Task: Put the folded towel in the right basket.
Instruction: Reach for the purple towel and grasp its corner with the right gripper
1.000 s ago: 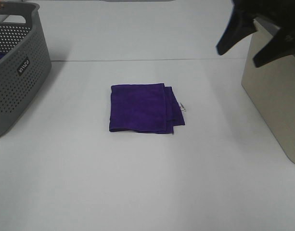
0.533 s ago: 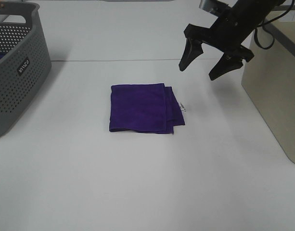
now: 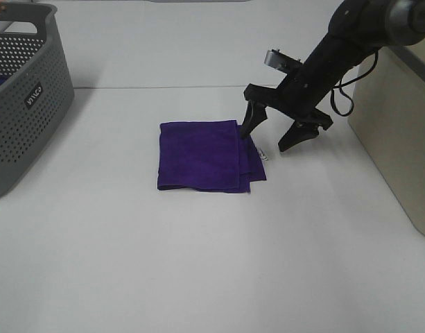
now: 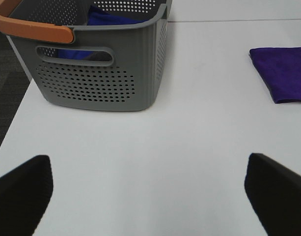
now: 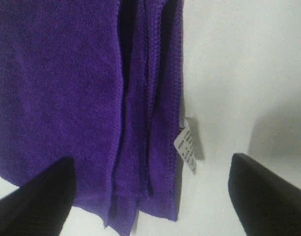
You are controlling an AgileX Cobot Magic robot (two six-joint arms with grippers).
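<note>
Shows the folded purple towel (image 3: pixel 202 156) lying flat on the white table (image 3: pixel 198 263), well short of the beige right basket (image 3: pixel 396 139), with the right gripper (image 3: pixel 265 139) spread wide astride its layered edge and the left gripper (image 4: pixel 150 196) likewise parted.

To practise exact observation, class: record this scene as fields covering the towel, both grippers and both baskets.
towel: purple, folded, flat on the table, tag at one edge
right gripper: open, straddling the towel's tagged edge
left gripper: open, over bare table, away from the towel
left basket: grey, perforated, blue cloth inside
right basket: beige, towel not in it
</note>
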